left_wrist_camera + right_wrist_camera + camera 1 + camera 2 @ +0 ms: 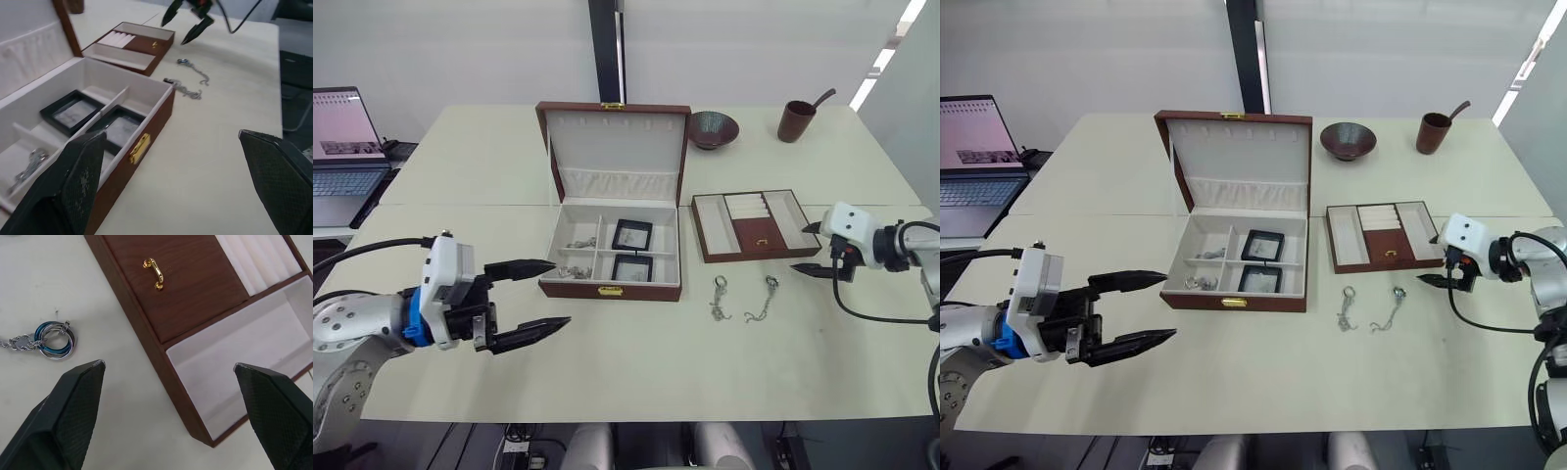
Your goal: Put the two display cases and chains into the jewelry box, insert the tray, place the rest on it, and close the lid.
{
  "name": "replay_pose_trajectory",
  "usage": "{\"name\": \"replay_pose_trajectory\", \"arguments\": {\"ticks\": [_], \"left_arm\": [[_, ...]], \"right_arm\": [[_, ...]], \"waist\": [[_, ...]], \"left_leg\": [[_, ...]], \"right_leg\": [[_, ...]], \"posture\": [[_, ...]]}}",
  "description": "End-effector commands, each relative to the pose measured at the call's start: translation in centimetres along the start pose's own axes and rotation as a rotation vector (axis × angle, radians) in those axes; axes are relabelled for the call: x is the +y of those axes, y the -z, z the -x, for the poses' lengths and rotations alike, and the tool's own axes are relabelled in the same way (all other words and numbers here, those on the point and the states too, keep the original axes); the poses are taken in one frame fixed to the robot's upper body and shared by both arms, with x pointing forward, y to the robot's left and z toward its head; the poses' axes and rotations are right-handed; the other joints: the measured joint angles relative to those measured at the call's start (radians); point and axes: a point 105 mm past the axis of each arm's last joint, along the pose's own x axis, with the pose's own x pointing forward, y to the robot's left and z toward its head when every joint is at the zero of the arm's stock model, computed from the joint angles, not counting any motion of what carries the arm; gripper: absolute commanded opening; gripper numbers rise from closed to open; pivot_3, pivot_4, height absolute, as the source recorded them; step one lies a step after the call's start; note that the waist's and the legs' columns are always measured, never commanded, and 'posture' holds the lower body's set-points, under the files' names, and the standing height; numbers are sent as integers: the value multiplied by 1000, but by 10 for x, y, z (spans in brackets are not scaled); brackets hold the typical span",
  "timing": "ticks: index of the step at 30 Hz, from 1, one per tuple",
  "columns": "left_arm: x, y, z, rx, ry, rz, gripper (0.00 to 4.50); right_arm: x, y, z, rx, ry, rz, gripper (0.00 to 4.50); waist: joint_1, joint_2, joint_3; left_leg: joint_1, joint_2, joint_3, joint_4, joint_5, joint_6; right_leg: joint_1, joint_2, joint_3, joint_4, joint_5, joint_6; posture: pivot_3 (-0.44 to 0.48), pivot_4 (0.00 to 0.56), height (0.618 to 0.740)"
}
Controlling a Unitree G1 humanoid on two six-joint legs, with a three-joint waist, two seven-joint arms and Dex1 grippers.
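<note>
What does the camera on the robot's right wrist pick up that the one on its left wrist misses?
The right wrist view alone reveals that the ring ending one chain is really several linked rings, one of them blue, and it shows the open right gripper hanging over the tray's near edge.

The left wrist view alone takes in the jewelry box with two display cases inside, some chains in a compartment, and the open left gripper.

Both show the tray with its gold pull, and a chain lying on the table.
</note>
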Motion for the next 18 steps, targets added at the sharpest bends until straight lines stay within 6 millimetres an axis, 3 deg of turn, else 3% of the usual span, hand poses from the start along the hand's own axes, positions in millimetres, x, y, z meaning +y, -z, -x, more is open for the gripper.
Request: {"name": "replay_pose_trajectory", "arguments": {"ticks": [1, 6, 7, 9, 13, 18], "left_arm": [[-11, -17, -13, -43, 79, -31, 4500], [-13, -27, -22, -75, 104, -41, 4500], [-14, -27, -23, -79, 107, -42, 4500], [-14, -28, -24, -83, 110, -40, 4500], [-13, -28, -26, -84, 111, -39, 4500], [-11, -28, -26, -90, 107, -42, 4500]], "right_arm": [[-12, -2, 0, 10, 41, 31, 4471], [-14, 3, -5, 36, 53, 18, 4471], [-14, 6, -6, 49, 57, 12, 4302], [-13, 10, -7, 67, 62, -8, 3867], [-11, 15, -8, 92, 56, -51, 2499], [-7, 14, -6, 72, 28, -93, 1384]], "waist": [[0, 0, 0], [0, 0, 0], [0, 0, 0], [0, 0, 0], [0, 0, 0], [0, 0, 0]], "left_leg": [[0, 0, 0, 0, 0, 0], [0, 0, 0, 0, 0, 0], [0, 0, 0, 0, 0, 0], [0, 0, 1, 0, 0, 0], [0, 0, 1, 0, 0, 0], [0, -1, 0, 1, 0, 0]], "right_leg": [[0, 0, 0, 0, 0, 0], [0, 0, 0, 0, 0, 0], [0, 0, 0, 0, 0, 0], [0, 0, 0, 0, 0, 0], [0, 0, 0, 0, 0, 0], [0, 0, 0, 0, 0, 0]], "posture": [[0, 150, 733], [0, 150, 733], [0, 150, 733], [0, 150, 733], [0, 150, 733], [0, 150, 733]]}}
